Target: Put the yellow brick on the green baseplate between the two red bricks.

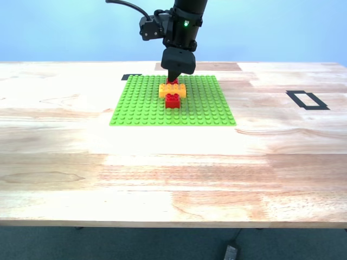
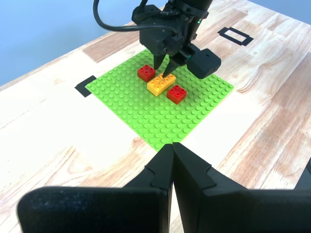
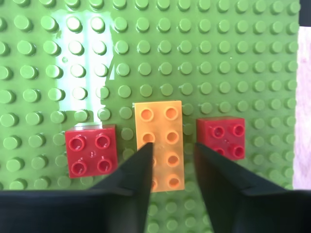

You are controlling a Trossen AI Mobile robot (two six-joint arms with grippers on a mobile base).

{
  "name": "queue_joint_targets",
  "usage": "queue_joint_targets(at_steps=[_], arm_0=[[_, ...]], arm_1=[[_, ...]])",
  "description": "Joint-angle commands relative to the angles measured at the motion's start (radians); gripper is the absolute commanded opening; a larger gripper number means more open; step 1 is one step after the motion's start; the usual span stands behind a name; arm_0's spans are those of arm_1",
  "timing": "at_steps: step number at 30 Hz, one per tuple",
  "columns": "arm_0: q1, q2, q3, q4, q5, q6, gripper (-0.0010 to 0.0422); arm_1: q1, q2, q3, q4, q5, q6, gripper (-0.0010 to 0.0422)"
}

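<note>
The yellow brick (image 3: 159, 145) is sitting on the green baseplate (image 1: 141, 105) between the two red bricks (image 3: 92, 150), a narrow gap showing on either side. My second gripper (image 3: 170, 160) is hanging directly above it, jaws parted to about the brick's width, gripping nothing. My first gripper (image 2: 172, 167) is waiting well away over the table (image 1: 173, 173), jaws pressed together. The brick is likely rigid, light and smooth-walled; its long sides are offering the surest hold.

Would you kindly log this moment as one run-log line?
yellow brick: on green baseplate, between red bricks | my second gripper: open, fingers astride yellow brick | my first gripper: shut, away from baseplate
</note>
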Motion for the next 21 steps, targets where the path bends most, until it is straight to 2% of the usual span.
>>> queue_joint_targets(at_steps=[1,2,6,21], arm_0=[[0.0,0.0,0.0,-0.004,0.0,0.0,0.0],[0.0,0.001,0.0,-0.004,0.0,0.0,0.0],[0.0,0.0,0.0,-0.005,0.0,0.0,0.0],[0.0,0.0,0.0,-0.005,0.0,0.0,0.0]], arm_1=[[-0.001,0.003,-0.005,0.002,-0.002,-0.003,0.002],[-0.001,0.003,-0.008,0.002,-0.003,-0.002,-0.0003],[0.001,0.003,-0.04,0.013,-0.006,0.001,0.0016],[0.005,0.021,-0.084,0.087,-0.027,-0.005,0.0015]])
